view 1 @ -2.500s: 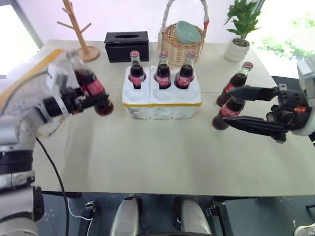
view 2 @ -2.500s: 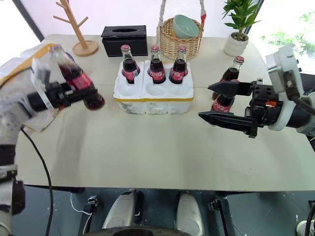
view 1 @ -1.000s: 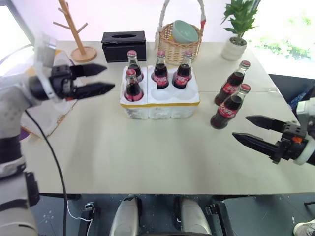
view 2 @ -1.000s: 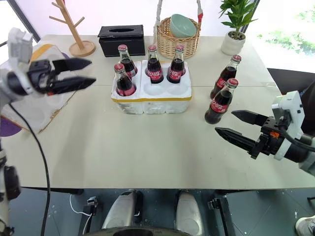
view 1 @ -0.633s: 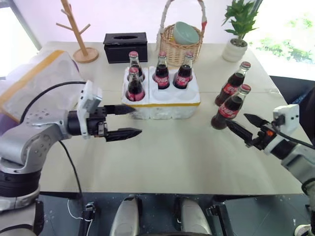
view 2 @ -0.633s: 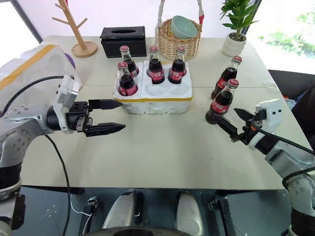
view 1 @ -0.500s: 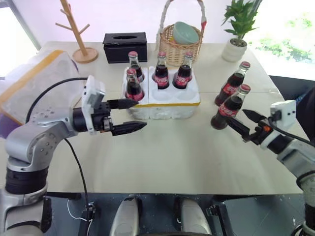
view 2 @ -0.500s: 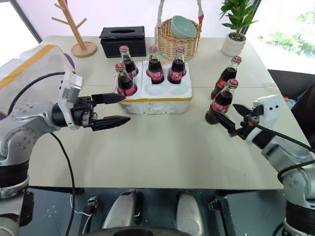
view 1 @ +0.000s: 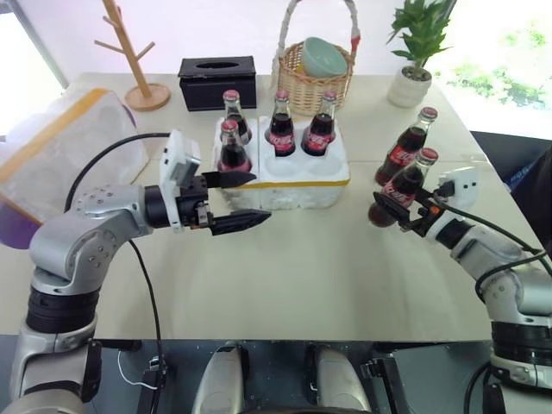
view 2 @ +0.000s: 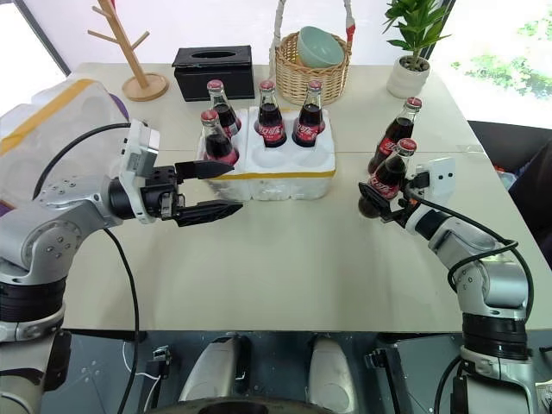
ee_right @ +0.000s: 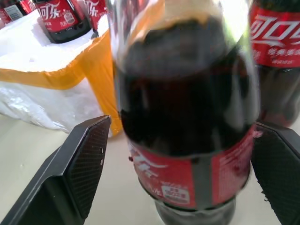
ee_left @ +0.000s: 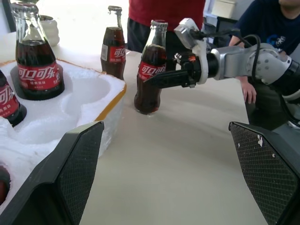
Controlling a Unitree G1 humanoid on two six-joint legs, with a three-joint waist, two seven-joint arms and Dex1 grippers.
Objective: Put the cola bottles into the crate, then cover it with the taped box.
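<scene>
1. Glass cola bottle (view 1: 396, 194) at centre right, beside its twin (view 1: 405, 150): probably heavy, slick, breakable; best held round the labelled belly.
2. Right gripper (view 1: 398, 213) brackets it, fingers closing, grip unconfirmed.
3. Left gripper (view 1: 240, 202) fingers apart, empty, before the crate (view 1: 285, 181).
4. Two wells free; bare table between allows travel.

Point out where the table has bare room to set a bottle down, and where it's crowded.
Free: the wide near strip of the table, in front of the crate and between the left gripper and right gripper. Crowded: the back edge, with tissue box, wicker basket and potted plant.
</scene>
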